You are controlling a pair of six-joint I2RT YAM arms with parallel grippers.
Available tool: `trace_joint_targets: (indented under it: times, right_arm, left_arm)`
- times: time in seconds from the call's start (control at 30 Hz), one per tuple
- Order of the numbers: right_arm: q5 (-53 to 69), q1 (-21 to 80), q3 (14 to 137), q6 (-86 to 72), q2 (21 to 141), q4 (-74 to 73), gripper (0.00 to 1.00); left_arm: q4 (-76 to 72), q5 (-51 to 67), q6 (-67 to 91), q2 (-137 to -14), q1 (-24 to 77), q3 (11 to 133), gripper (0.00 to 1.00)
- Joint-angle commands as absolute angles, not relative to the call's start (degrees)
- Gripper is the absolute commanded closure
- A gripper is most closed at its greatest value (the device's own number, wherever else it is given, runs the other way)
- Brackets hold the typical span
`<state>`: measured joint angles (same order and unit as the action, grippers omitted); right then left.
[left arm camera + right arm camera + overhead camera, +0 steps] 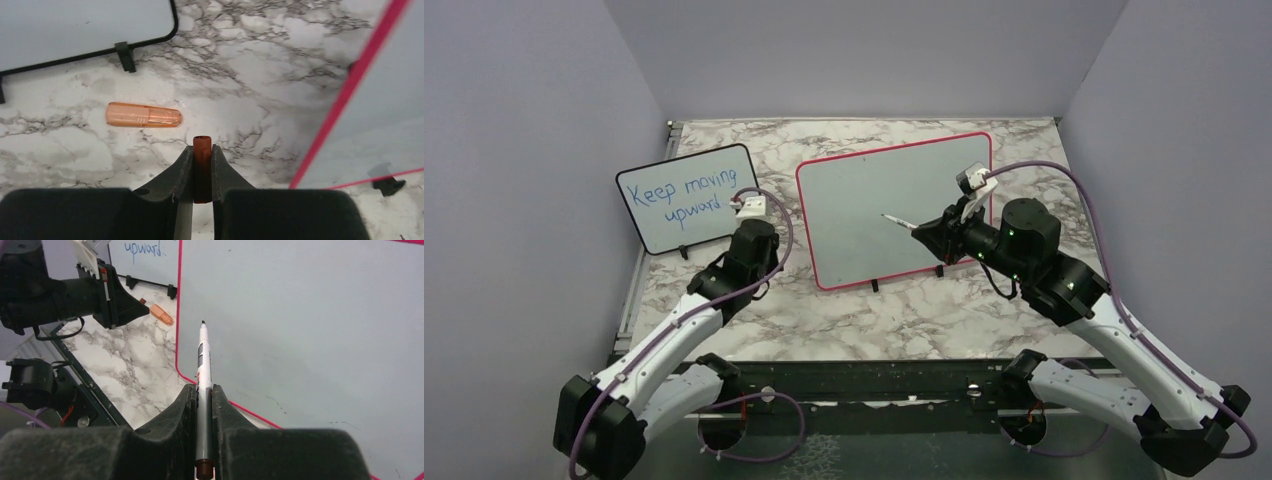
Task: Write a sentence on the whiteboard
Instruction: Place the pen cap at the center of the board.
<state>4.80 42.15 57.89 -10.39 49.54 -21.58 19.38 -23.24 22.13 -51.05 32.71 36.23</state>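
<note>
The whiteboard (864,190), red-framed, stands tilted at mid-table. No sentence is in view on it; its face is bare apart from faint specks (300,330). My right gripper (921,232) is shut on a white marker (899,220), whose dark tip points at the board's middle, close in front of the surface; I cannot tell if it touches. In the right wrist view the marker (203,355) runs out from between the jaws of that gripper (203,388). My left gripper (202,150) hangs over the table left of the board, shut on a small red-brown cap (202,165).
A smaller black-framed board (686,195) with blue writing stands at the left. An orange translucent cap (142,115) lies on the marble table (250,75) between the two boards, just ahead of the left gripper. Grey walls close in three sides.
</note>
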Motion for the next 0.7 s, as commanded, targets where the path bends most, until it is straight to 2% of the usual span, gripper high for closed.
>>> trace_joint_targets:
  times: [0.0,0.5,0.67]
  right_arm:
    - [0.4,42.1,57.2,-8.9,48.3,-23.1,0.99]
    - [-2.4,42.1,56.0,-7.8,47.6,-22.9,0.99]
    - [-2.6,42.1,55.6,-7.8,47.8,-22.4,0.99]
  left_arm:
    - [20.5,-14.8,27.0,-56.3,24.9,36.9,1.00]
    - [14.3,-4.3,26.6,-73.3,19.1,37.3,1.00]
    - [14.0,-2.3,27.0,-78.1,18.6,38.3,0.95]
